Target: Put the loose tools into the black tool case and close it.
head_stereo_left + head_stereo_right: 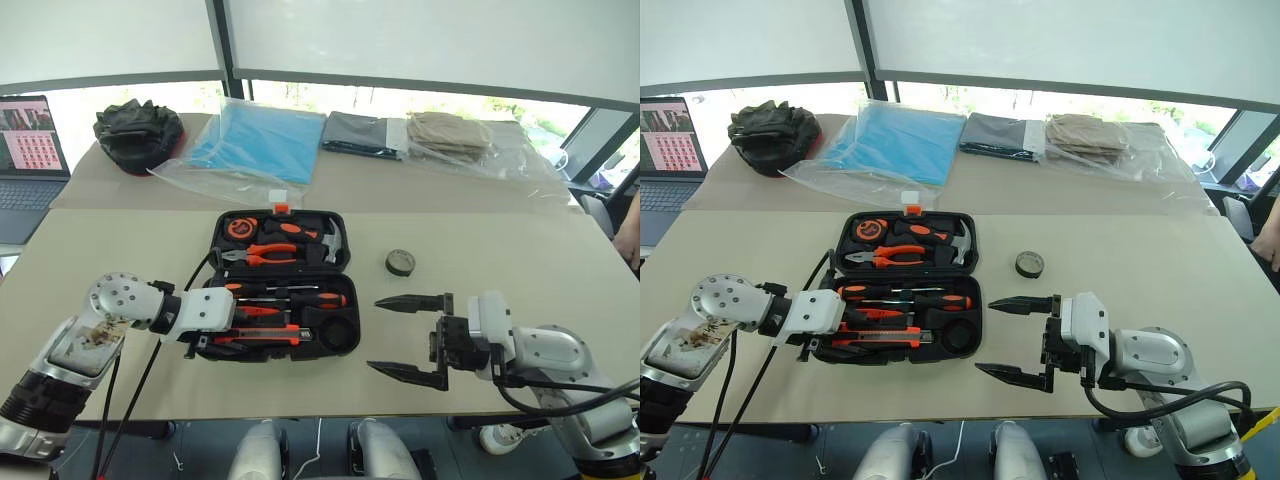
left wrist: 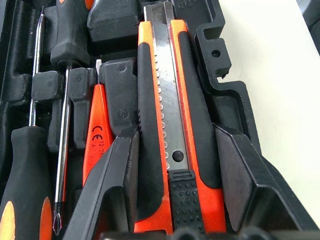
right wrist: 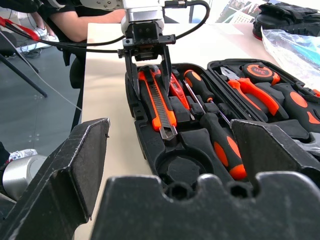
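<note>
Black tool case (image 1: 285, 285) is lying open on the beige bench (image 1: 500, 250), moulded plastic, matte, with shaped recesses; a small orange latch is showing at its far edge. In the near half the utility knife (image 2: 172, 140) is sitting lengthwise in the recess nearest the case's front edge: ribbed black rubber grip, orange shell, notched steel blade strip down the middle. Just beyond it in the case are lying the slim orange pen-like tool (image 2: 97, 130) and the two screwdrivers (image 1: 290, 293), thin steel shafts with black-and-orange handles. A round recess at the case's right corner is standing bare.

Left pincer (image 2: 175, 190) is pointing down into the case's left end, its fingers (image 2: 112, 185) half open and straddling the knife handle, one per side; contact is not clear.

Tape roll (image 1: 400, 262), small dark ring, is lying flat on the bench just right of the case. Right pincer (image 1: 410, 335) is hovering right of the case, nearer than the roll, fully spread, holding nothing.
</note>
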You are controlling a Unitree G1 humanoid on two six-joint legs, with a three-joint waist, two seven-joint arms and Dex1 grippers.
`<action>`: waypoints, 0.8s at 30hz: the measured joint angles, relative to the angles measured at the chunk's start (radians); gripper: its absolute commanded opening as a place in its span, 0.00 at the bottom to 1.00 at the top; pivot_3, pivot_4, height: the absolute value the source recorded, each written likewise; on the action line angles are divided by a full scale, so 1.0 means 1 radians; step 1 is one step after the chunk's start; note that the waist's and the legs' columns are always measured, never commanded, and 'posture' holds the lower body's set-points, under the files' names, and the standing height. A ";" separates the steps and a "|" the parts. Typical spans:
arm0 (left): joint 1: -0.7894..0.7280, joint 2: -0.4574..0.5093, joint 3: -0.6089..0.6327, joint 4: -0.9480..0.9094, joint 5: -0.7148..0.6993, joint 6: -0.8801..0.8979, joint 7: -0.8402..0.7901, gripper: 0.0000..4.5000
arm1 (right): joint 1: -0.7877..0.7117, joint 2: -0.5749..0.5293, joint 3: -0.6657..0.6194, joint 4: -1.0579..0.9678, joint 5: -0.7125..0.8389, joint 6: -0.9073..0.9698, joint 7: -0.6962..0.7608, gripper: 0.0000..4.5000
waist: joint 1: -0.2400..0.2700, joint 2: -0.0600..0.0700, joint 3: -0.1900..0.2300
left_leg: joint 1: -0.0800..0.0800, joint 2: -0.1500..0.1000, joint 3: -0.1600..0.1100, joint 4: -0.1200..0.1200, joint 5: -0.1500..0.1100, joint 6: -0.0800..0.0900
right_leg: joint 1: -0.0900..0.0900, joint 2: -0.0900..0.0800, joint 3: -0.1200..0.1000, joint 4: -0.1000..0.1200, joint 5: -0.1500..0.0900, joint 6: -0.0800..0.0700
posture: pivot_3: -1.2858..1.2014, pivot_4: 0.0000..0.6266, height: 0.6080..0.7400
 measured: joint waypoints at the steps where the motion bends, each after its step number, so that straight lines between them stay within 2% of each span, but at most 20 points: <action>1: 0.000 -0.004 0.000 0.000 0.005 0.015 0.012 0.65 | 0.000 0.001 0.004 0.000 0.000 0.003 -0.003 1.00 | 0.000 0.000 0.000 | 0.002 0.000 0.000 0.000 0.000 0.000 | 0.002 0.000 0.000 0.000 0.000 0.000 | 0.52 0.24 1.00; 3: 0.000 -0.019 0.007 0.001 0.008 0.036 0.037 0.82 | 0.000 0.001 0.011 0.000 0.000 0.006 -0.006 1.00 | -0.001 0.000 0.000 | 0.005 0.000 0.000 0.000 -0.001 0.001 | 0.005 0.000 0.000 -0.001 -0.004 0.006 | 0.52 0.24 1.00; 6: 0.017 -0.065 0.044 0.005 -0.036 0.036 0.050 1.00 | -0.001 0.004 0.013 0.000 0.000 0.006 -0.007 1.00 | -0.002 0.001 0.000 | 0.005 0.000 0.000 0.000 -0.002 0.003 | 0.006 -0.001 0.000 -0.001 -0.003 0.005 | 0.52 0.24 1.00; 8: 0.037 -0.106 0.059 0.007 -0.086 0.037 0.055 1.00 | -0.007 0.010 0.015 0.000 0.001 0.006 -0.008 1.00 | -0.004 0.000 0.000 | 0.004 0.001 0.000 0.000 -0.002 0.003 | 0.005 -0.001 0.000 -0.001 -0.002 0.002 | 0.52 0.24 1.00; 14: 0.048 -0.115 0.156 0.007 -0.209 0.075 0.051 1.00 | -0.021 0.035 0.032 0.000 0.003 0.007 -0.008 1.00 | -0.002 0.000 0.000 | 0.004 0.001 0.000 0.000 -0.002 0.003 | 0.005 -0.001 0.000 0.000 -0.002 0.002 | 0.52 0.24 1.00; 17: 0.041 -0.114 0.201 0.011 -0.251 0.074 0.041 0.84 | -0.021 0.040 0.045 0.006 0.002 0.006 -0.002 1.00 | -0.002 0.000 0.000 | 0.005 0.000 0.000 0.001 -0.002 0.003 | 0.006 -0.001 0.000 0.000 -0.002 0.002 | 0.52 0.24 1.00; 21: 0.041 -0.121 0.198 0.055 -0.242 0.017 0.014 0.50 | -0.027 0.049 0.045 0.029 -0.010 -0.011 -0.002 1.00 | -0.002 0.000 0.000 | 0.005 0.000 0.000 0.001 -0.002 0.003 | 0.006 -0.001 0.000 0.000 -0.002 0.002 | 0.52 0.24 1.00; 23: 0.041 -0.157 0.197 0.065 -0.248 -0.004 0.013 0.32 | -0.033 0.064 0.047 0.042 -0.028 -0.024 -0.006 1.00 | -0.003 0.000 0.000 | 0.004 0.000 0.000 0.001 -0.002 0.003 | 0.006 -0.001 0.000 0.000 -0.002 0.002 | 0.52 0.24 1.00; 24: 0.045 -0.164 0.194 0.068 -0.248 -0.014 0.012 0.27 | -0.036 0.069 0.049 0.045 -0.031 -0.028 -0.008 1.00 | -0.003 0.000 0.000 | 0.004 0.000 0.000 0.001 -0.002 0.003 | 0.006 -0.001 0.000 0.000 -0.002 0.002 | 0.52 0.24 1.00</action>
